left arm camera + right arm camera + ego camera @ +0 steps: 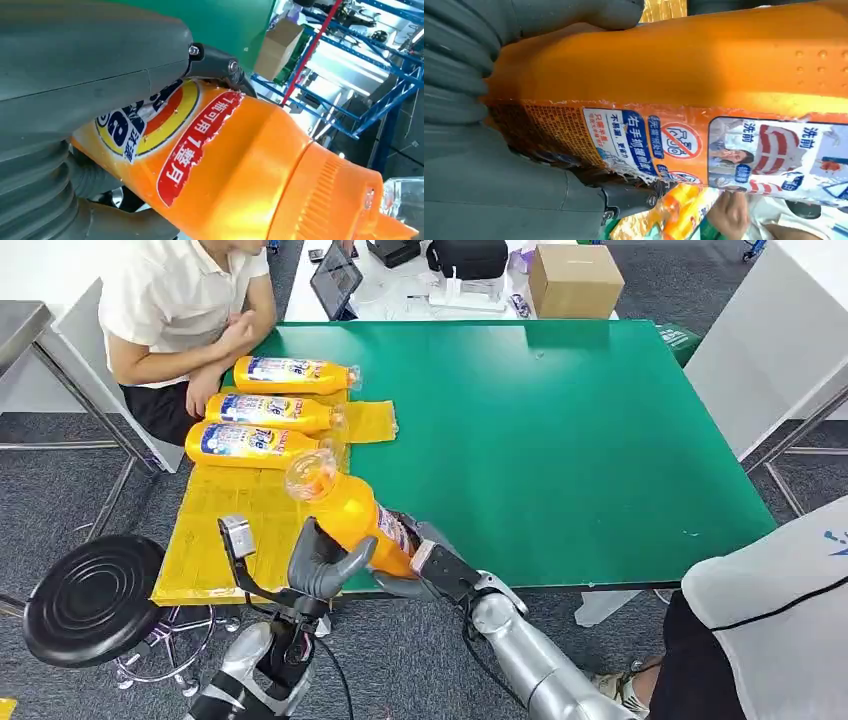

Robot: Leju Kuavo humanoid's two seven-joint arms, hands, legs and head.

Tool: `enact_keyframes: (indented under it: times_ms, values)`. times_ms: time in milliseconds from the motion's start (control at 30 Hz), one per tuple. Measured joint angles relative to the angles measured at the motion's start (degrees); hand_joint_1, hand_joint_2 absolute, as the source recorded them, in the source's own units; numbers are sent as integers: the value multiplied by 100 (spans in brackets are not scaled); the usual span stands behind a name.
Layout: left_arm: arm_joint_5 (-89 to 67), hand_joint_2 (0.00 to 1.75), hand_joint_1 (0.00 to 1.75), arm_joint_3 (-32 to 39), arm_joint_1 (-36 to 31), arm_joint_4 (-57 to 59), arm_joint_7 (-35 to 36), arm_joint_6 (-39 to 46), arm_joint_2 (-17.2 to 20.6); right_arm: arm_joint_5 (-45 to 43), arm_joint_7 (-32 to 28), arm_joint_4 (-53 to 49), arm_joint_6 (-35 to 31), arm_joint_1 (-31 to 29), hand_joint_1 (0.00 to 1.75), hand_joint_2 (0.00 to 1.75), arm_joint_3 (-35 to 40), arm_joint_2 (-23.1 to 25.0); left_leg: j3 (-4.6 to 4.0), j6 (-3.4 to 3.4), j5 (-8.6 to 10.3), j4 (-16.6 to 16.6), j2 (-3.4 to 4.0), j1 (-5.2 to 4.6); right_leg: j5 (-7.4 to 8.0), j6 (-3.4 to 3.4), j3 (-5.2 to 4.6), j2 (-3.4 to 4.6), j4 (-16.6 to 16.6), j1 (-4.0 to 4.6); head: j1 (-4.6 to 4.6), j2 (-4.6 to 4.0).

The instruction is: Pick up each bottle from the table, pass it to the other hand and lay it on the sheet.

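Three orange bottles (270, 410) lie sideways on the yellow sheet (235, 530), upper left; a fourth bottle (352, 512) tilts mid-frame.

Head camera looks down over the table (560, 440); both wrist cameras sit tight against one bottle (352, 512).

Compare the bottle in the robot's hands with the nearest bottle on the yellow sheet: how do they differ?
The held bottle is gripped by both the left hand and right hand; the nearest sheet bottle lies untouched. The held one tilts cap-up above the table edge; the other lies flat on the sheet. Both are orange, labelled, clear-capped.
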Motion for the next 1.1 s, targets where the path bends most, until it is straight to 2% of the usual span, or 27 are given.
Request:
enact_keyframes:
  times_ms: [133, 367, 400, 433, 467, 1100]
  values:
    - [-109, 175, 175, 15, -6, 46, -70, -70, 2, -197, 129, 2, 302, -6, 175, 175, 4, 24, -1, 0, 0, 0, 0, -1, 0, 0, 0, 0, 0, -1, 2, 0]
    - [-247, 175, 175, 17, 6, 44, -151, -166, 20, -271, 323, -94, 437, -6, 175, 175, 46, 22, -2, 0, 0, 0, 0, -1, 0, 0, 0, 0, -1, -1, 2, 0]
    - [-256, 175, 175, 17, 6, 44, -160, -173, 20, -306, 339, -98, 450, -5, 52, 175, 46, 22, -1, 0, 0, 0, 0, -1, 0, 0, 0, 0, -1, -1, 2, 0]
    - [-273, 175, 175, 17, 10, 44, -181, -197, 24, -372, 363, -105, 470, -4, 0, 175, 46, 22, -1, 0, 0, 0, 0, -1, 0, 0, 0, 0, -1, -1, 2, 0]
    - [-282, 175, 175, 17, 15, 37, -186, -216, 28, -404, 373, -105, 483, -4, 0, 0, 46, 22, -1, 0, 0, 0, 0, -1, 0, 0, 0, 0, -1, -1, 0, 0]
    - [-256, 175, 175, 111, 326, -310, -210, -249, 96, -608, 334, -393, 489, 238, 0, 0, 44, 59, -2, 0, 0, 0, 0, -1, 0, 0, -1, 0, -1, -1, 2, 0]
